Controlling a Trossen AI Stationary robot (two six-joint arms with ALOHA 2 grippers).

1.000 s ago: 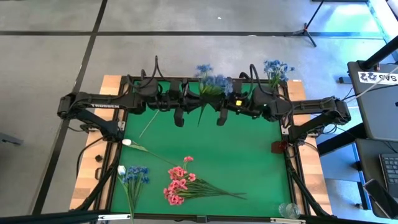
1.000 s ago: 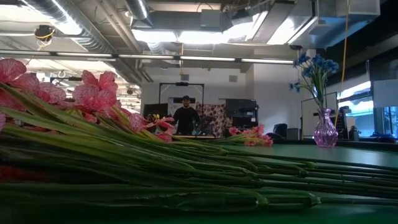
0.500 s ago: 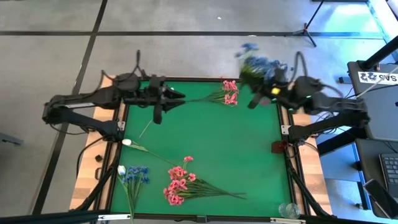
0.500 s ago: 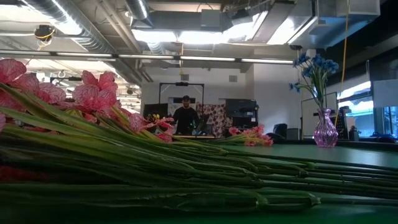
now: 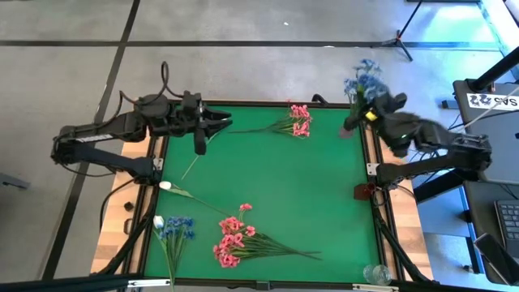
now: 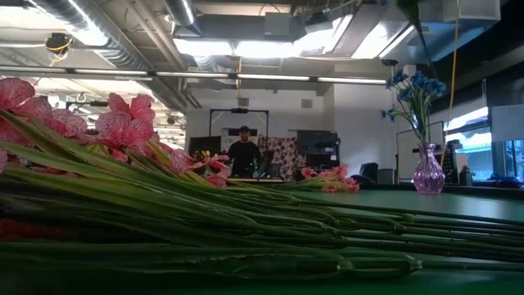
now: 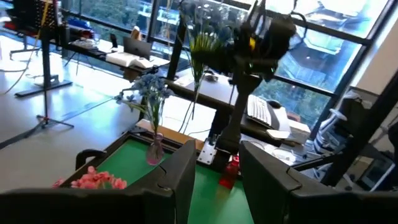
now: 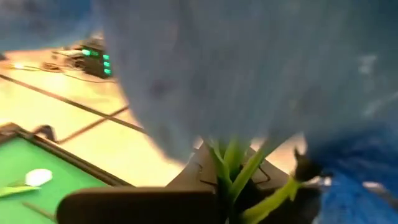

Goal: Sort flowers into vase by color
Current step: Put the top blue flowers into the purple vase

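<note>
My right gripper (image 5: 357, 118) is at the table's far right corner, shut on a blue spray (image 7: 202, 28) held high in the air. Just beside and below it stands the pink glass vase (image 6: 427, 174) with blue flowers (image 6: 416, 88) in it. My left gripper (image 5: 220, 123) hangs open and level at the far left, nothing between its fingers (image 7: 180, 177). A pink spray (image 5: 296, 120) lies flat on the mat along the far edge, its stem end toward my left gripper. A white bud (image 5: 166, 186), a blue and white bunch (image 5: 173, 229) and a pink bunch (image 5: 235, 243) lie near the front left. My right gripper pinches the blue spray's green stems (image 8: 235, 167) between its two fingers; the blossoms fill the wrist view beyond them. The spray is lifted clear of the table, its leaves (image 7: 197, 59) hanging down beside the gripper, above the height of the vase's flowers.
A small red object (image 5: 362, 192) sits at the mat's right edge and a clear glass (image 5: 377, 274) at the front right corner. The mat's middle (image 5: 308, 186) is bare. A person (image 6: 243, 154) stands far behind the table.
My right gripper has carried the blue spray from the far middle toward the far right corner, turning as it went. My left gripper has drawn back toward the left edge. The pink spray, hidden from above by my arms a second ago, now shows on the mat at the far edge.
</note>
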